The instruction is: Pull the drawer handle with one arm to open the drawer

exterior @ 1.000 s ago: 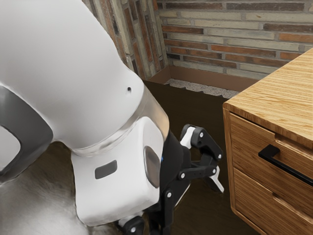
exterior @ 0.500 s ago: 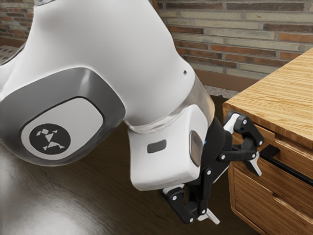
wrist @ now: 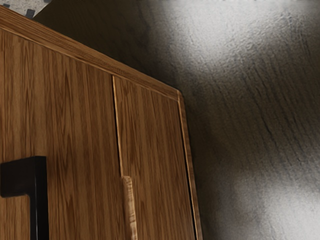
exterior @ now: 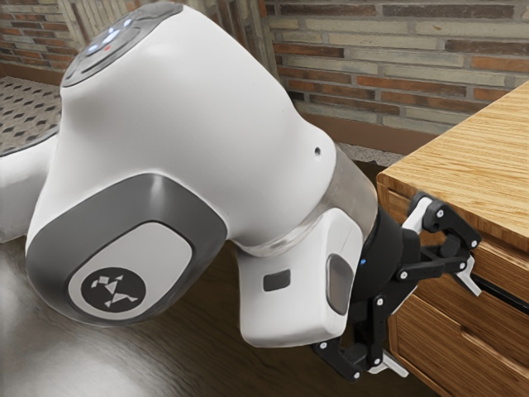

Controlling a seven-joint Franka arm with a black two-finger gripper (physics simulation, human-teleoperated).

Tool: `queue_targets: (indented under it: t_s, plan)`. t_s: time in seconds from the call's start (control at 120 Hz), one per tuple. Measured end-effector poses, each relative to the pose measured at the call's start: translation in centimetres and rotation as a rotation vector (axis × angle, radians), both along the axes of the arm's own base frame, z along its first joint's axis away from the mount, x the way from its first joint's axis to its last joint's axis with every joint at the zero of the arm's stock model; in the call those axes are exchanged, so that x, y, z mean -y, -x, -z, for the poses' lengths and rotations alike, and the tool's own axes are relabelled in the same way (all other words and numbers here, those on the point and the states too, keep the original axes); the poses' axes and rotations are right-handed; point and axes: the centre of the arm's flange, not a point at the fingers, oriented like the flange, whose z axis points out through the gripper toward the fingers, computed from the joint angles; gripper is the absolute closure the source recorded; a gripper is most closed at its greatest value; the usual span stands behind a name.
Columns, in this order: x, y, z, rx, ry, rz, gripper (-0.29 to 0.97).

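Glossy white arm (exterior: 190, 141) with grey panels (exterior: 157, 223), a round black logo badge (exterior: 107, 288) and black, white-tipped jaws.

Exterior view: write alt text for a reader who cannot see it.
A white robot arm reaches its open black hand to the front of a wooden cabinet, one finger at the end of the black handle of the upper drawer. A brick wall stands behind.

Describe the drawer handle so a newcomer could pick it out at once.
Start at the light wooden cabinet at the exterior view's right, before the brick wall. Just beneath its top slab lies the upper drawer front, and on it a slim bar handle. It is the one black fitting on all that wood grain.
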Motion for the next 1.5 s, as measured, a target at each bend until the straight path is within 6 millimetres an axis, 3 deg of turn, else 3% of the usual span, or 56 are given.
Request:
queue_targets:
  t_s: [0.5,0.85,1.092,1.358,1.5]
  plan:
    - [0.4,-1.3,1.0,-0.021,0.05,-0.082,0.03]
    - [0.4,-4.3,4.0,-0.074,0.075,-0.204,0.03]
    - [0.7,-4.8,4.9,-0.094,0.092,-0.254,-0.04]
    - [0.8,-4.9,5.1,-0.111,0.109,-0.288,-0.09]
    - [0.6,-5.0,4.3,-0.104,0.125,-0.303,-0.01]
